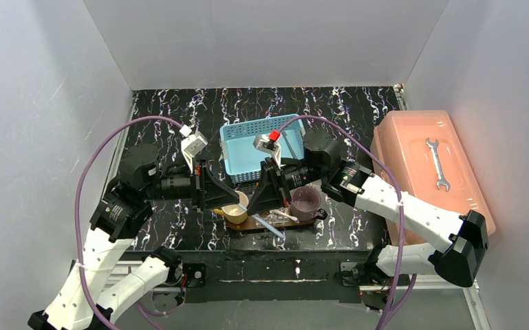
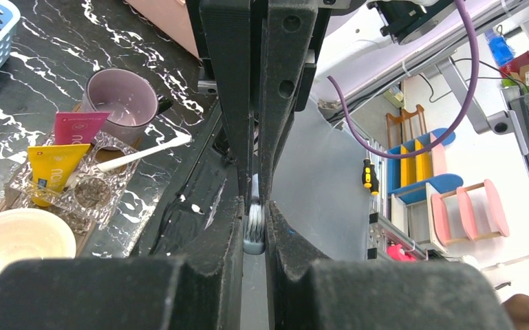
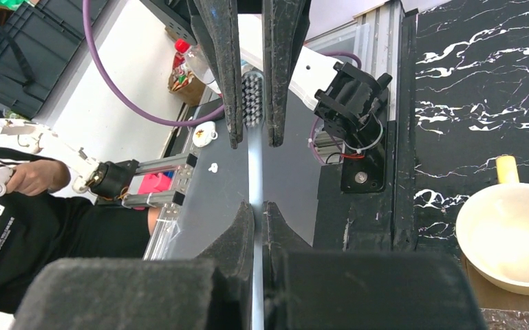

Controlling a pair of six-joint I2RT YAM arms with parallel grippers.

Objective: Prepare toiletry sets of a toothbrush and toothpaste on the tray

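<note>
One black surface veined with white fills the floor of a white-walled booth. At its right edge sits a large salmon-pink box with a metal wrench lying on the lid. Two white and black arms reach in from the near edge and meet over the middle. Behind them, toward the back wall, stands a light-blue perforated basket.

Below the meeting point lies the tray, a dark-brown wooden board with rounded ends. A cream cup stands at its left end and a mauve cup at its right end. Between the cups is a clear glass dish. In it lie the yellow tube and the magenta tube of toothpaste, side by side, the magenta one just beside the mauve cup. A second toothbrush, white, lies across the dish.

One pale toothbrush is held in the air over the tray by both arms at once. The left end effector is clamped narrowly on its bristle head. The right end effector is clamped narrowly on its handle.
</note>
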